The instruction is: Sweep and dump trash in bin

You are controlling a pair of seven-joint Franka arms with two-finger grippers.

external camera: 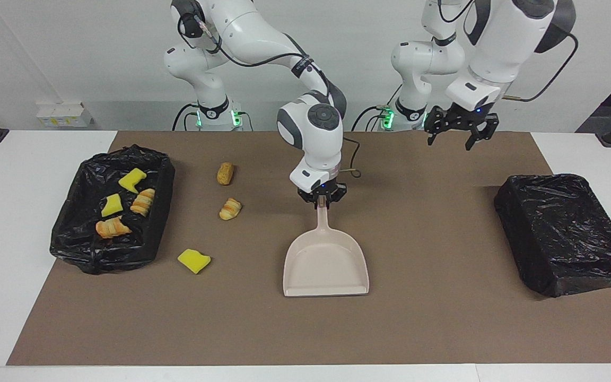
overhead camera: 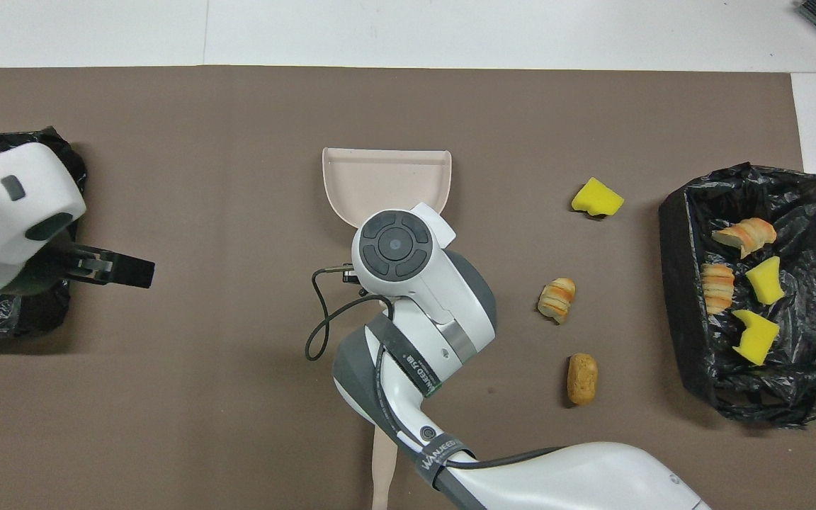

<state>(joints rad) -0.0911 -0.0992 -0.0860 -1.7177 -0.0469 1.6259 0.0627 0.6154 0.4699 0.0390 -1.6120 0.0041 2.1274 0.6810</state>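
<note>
Smooth beige scoop-shaped dustpan (external camera: pixel 325 263) handle pinched in right gripper (external camera: pixel 322 198) jaws

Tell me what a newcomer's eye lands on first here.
The beige dustpan lies mid-mat, its handle pinched by the right end effector. Bright trash draws the eye next: four pieces sit in the black-lined bin at the right arm's end of the table, while a yellow sponge chunk and two bread pieces lie on the mat beside it.

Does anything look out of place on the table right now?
Yes: three pieces of trash lie loose on the mat beside the bin, not in it: a yellow sponge chunk, a croissant piece and a bread piece.
</note>
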